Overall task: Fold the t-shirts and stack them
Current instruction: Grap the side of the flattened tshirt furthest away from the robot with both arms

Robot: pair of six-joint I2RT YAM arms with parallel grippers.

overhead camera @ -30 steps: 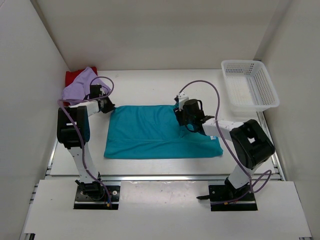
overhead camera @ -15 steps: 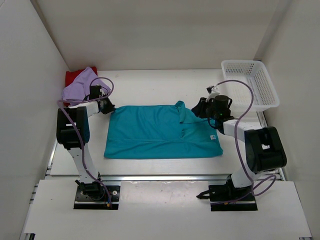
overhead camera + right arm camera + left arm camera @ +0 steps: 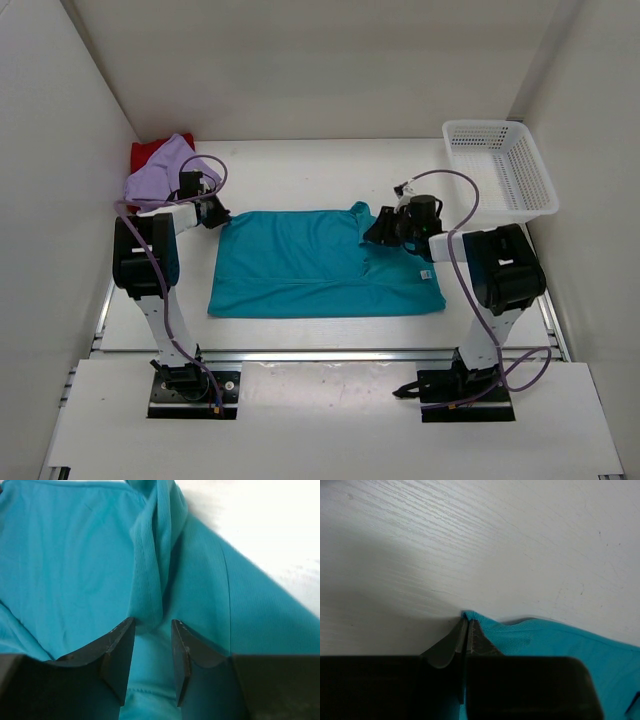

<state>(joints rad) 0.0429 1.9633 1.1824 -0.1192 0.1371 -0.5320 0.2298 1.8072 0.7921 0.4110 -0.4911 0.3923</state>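
- The teal shirt (image 3: 300, 265) lies spread flat mid-table.
- The right gripper (image 3: 152, 630), jaws apart, straddles a raised ridge of cloth near the shirt's far right edge without clamping it.
- The left gripper (image 3: 466, 625) is pinched tight on the shirt's far left corner.
- The purple shirt (image 3: 160, 170) lies heaped on the red shirt (image 3: 147, 153) in the far left corner.
- The basket (image 3: 480, 124) sits far right.

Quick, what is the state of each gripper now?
Left gripper: closed on a corner of the teal t-shirt.
Right gripper: open, over a fold of that shirt.

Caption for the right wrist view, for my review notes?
Right gripper, jaws open, straddling a raised fold of the teal t-shirt lying on the white table.
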